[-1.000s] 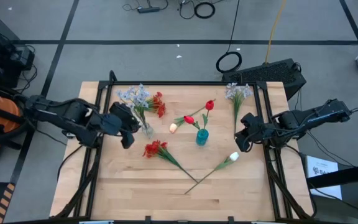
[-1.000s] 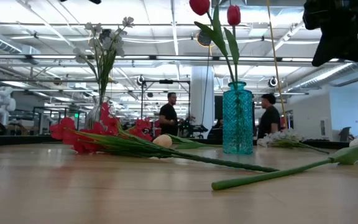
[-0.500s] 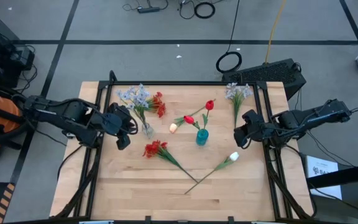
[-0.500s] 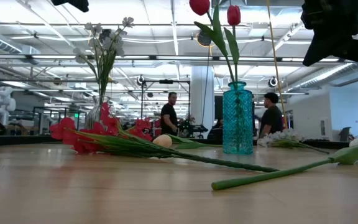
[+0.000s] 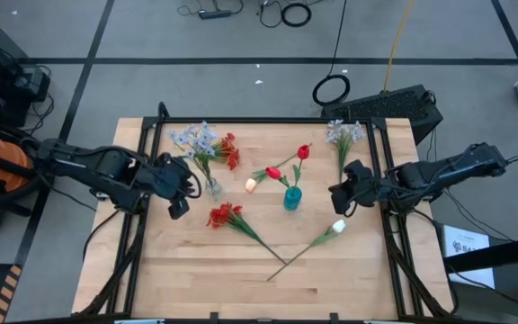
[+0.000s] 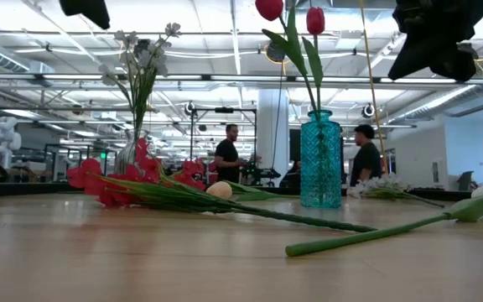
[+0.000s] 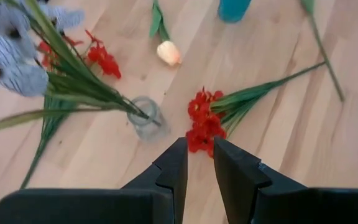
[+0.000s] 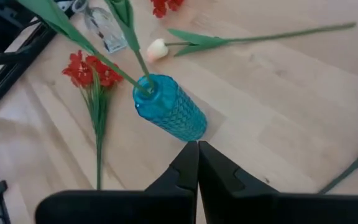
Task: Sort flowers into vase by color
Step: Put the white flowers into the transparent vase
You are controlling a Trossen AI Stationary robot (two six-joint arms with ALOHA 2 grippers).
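Low view cuts off both grippers at the top edge; only dark undersides visible there, fingers not made out. Blue vase (image 5: pixel 292 198) at table centre, upright, two red tulips (image 5: pixel 303 152) standing in it, blooms partly cropped in low view. Clear vase (image 5: pixel 213 188) left of centre, glass hard to see from above, holding pale blue-white sprays (image 5: pixel 194 139); a red cluster (image 5: pixel 230 151) lies loose on the table behind it. Loose on the table (image 5: pixel 187 279): another red cluster flower (image 5: pixel 225 215) just beside the clear vase, cream bud (image 5: pixel 251 184) between the two vases, white bud (image 5: pixel 337 227) on a long stem toward the right, pale spray (image 5: pixel 343 133) at the far right corner. Left gripper (image 7: pixel 197 155) raised above a loose red cluster, fingers narrowly apart, nothing between them. Right gripper (image 8: pixel 197 152) raised just right of the blue vase, fingers pressed together, empty. Two people in the room behind, small and dim. No readable writing or labels anywhere.
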